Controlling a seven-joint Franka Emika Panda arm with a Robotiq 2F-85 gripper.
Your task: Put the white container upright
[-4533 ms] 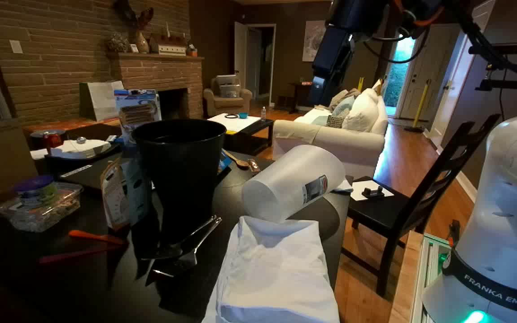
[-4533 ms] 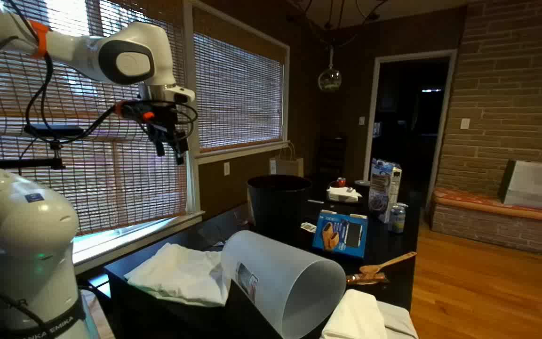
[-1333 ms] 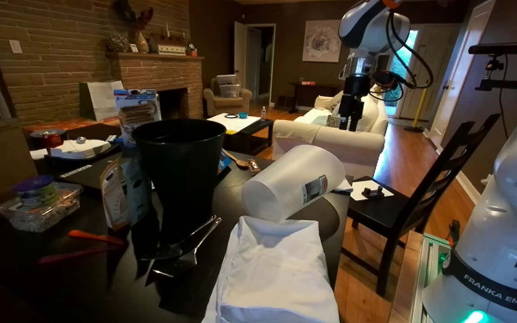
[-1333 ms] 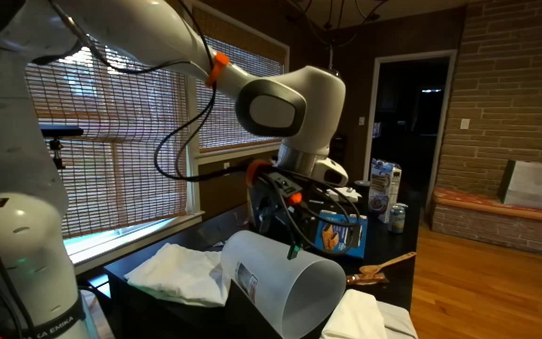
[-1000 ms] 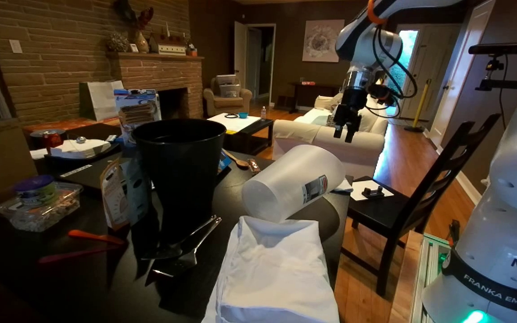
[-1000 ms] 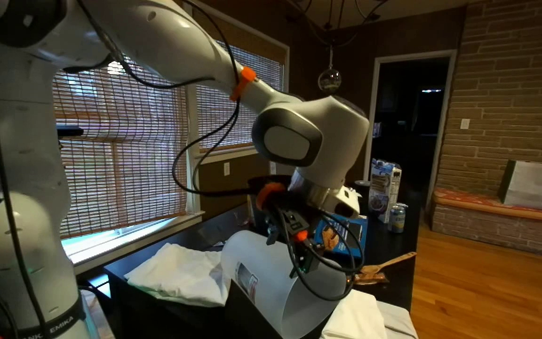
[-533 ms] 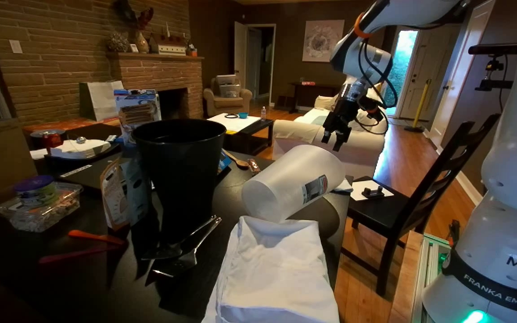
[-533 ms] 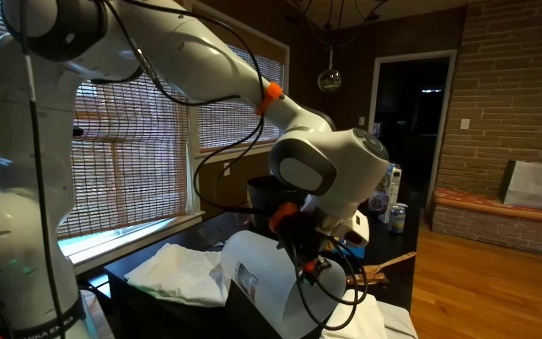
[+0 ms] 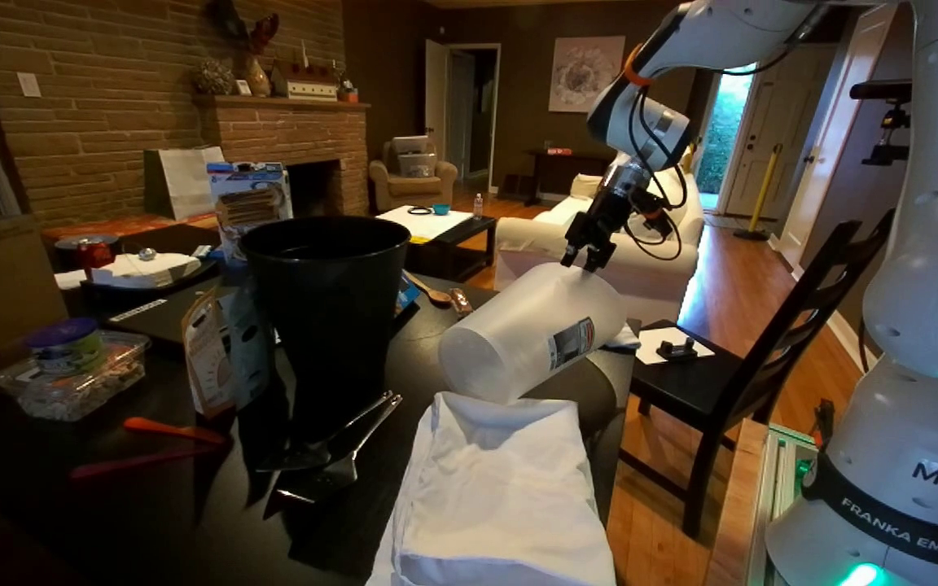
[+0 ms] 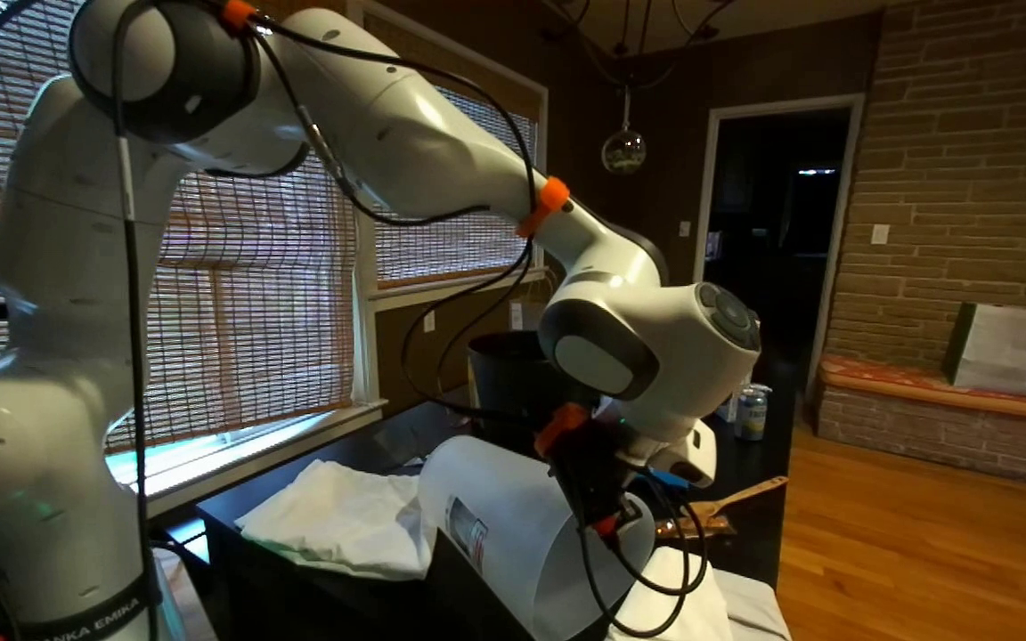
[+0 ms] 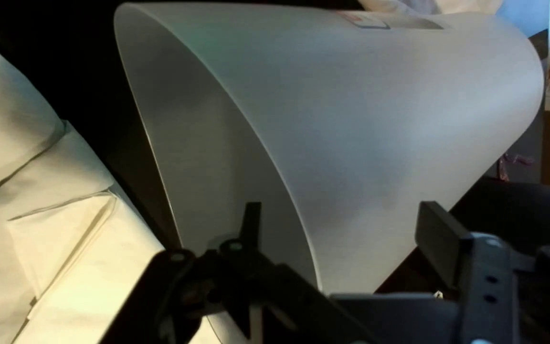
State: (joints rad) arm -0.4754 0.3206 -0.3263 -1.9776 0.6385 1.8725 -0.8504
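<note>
The container (image 9: 518, 334) lies on its side on the table (image 9: 424, 362), so nothing is righted yet. At its mouth I have the gripper (image 9: 580, 262), fingers spread, apparently one on each side of the wall; I can't judge depth well enough to say the inner one is past the rim. If it isn't, squeezing now could catch nothing, or set the container rolling on its round side. Too shallow a bite on that thin, smooth wall might slip as I tip it up. The second cloth (image 11: 55, 229), in front of its mouth, could snag a finger; the white cloth (image 9: 510, 488) by its base could end up under it and leave it leaning. A wide swing might hit the bin (image 9: 330, 317) beside it.
</note>
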